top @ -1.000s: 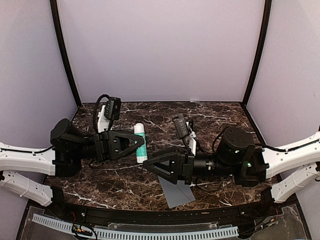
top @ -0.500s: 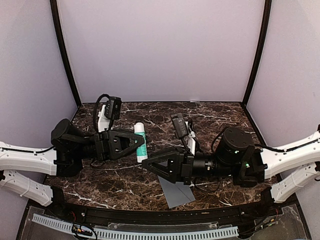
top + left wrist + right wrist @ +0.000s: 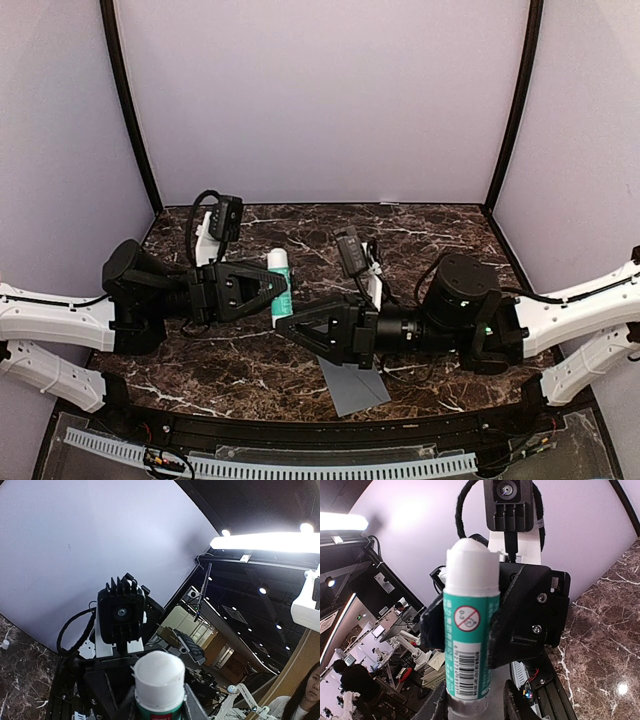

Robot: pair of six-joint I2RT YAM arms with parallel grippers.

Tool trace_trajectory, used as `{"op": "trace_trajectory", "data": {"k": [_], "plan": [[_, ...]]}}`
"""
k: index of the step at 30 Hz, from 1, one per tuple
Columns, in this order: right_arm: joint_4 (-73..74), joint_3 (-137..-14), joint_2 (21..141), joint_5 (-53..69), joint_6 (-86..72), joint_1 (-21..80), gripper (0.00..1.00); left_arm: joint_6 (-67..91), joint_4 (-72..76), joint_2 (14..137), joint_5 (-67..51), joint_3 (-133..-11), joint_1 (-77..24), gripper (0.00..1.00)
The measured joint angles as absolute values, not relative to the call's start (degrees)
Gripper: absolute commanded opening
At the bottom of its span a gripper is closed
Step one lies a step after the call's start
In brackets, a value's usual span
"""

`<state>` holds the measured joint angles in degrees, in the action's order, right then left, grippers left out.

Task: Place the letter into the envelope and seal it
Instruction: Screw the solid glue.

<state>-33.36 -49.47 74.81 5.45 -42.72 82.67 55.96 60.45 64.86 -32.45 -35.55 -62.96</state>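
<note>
A green glue stick (image 3: pixel 280 285) with a white cap is held off the table, and my left gripper (image 3: pixel 275 290) is shut on its body. In the right wrist view the glue stick (image 3: pixel 470 630) stands upright, with its bottom end between my right gripper's (image 3: pixel 475 702) fingers. A gap shows beside the right finger (image 3: pixel 517 700), so the right gripper (image 3: pixel 285 325) is open. In the left wrist view only the stick's white cap (image 3: pixel 159 672) and the top of its green body show. The slate-grey envelope (image 3: pixel 355 385) lies flat on the table under the right arm. The letter is not in view.
The dark marble table (image 3: pixel 450 240) is walled by lavender panels on three sides. A perforated cable tray (image 3: pixel 300 462) runs along the near edge. Both forearms reach in from the sides and meet near the table's middle.
My right gripper has moved left up to the glue stick's lower end, and its jaws have narrowed. The left gripper and the stick have stayed put.
</note>
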Motion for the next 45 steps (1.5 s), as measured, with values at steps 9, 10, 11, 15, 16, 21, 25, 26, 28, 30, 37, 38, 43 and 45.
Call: {"op": "trace_trajectory", "data": {"k": [9, 10, 11, 15, 16, 21, 25, 26, 28, 30, 37, 38, 43, 45], "plan": [[-33.2, -51.0, 75.7, 5.5, -43.2, 82.8, 0.05, 56.0, 61.3, 64.8, -32.6, -35.2, -63.0, 0.00], [-33.1, -51.0, 75.7, 5.5, -43.3, 82.8, 0.04, 55.9, 61.3, 64.7, -32.5, -35.0, -63.0, 0.00], [-32.9, -51.0, 75.7, 5.4, -43.4, 82.8, 0.03, 55.9, 61.2, 64.6, -32.4, -34.9, -63.0, 0.00], [-31.4, -51.3, 75.7, 4.3, -43.1, 82.8, 0.00, 54.4, 58.2, 63.2, -30.8, -34.7, -63.0, 0.00], [-29.9, -51.9, 75.7, 3.4, -43.1, 82.8, 0.00, 53.8, 56.5, 62.5, -30.0, -34.7, -63.0, 0.00], [-18.0, -56.7, 75.8, -3.7, -42.4, 83.0, 0.00, 50.2, 46.3, 58.8, -23.5, -34.7, -63.0, 0.00], [-6.8, -61.2, 77.0, -9.9, -42.2, 83.2, 0.00, 48.3, 37.9, 58.0, -17.9, -35.8, -63.0, 0.00], [-3.4, -62.8, 77.7, -11.8, -42.2, 83.2, 0.00, 48.0, 35.4, 58.0, -16.5, -36.4, -63.0, 0.00], [2.0, -65.9, 79.5, -15.0, -42.2, 83.2, 0.00, 47.4, 30.8, 58.1, -13.6, -37.6, -62.9, 0.00], [7.1, -69.1, 81.6, -17.9, -42.2, 83.2, 0.00, 47.0, 27.2, 58.3, -10.8, -38.5, -62.9, 0.00], [23.5, -81.3, 92.2, -27.2, -44.1, 83.2, 0.00, 48.9, 19.6, 60.2, -1.5, -38.9, -62.5, 0.00], [25.3, -82.7, 93.7, -28.2, -44.7, 83.2, 0.00, 49.6, 19.3, 60.5, -0.5, -38.6, -62.5, 0.00], [28.6, -84.8, 97.2, -29.4, -45.9, 83.2, 0.02, 52.9, 19.1, 61.3, 1.3, -36.4, -62.4, 0.00], [28.4, -84.5, 97.2, -28.8, -45.8, 83.2, 0.11, 53.7, 19.1, 61.3, 1.3, -36.2, -62.4, 0.00]]}}
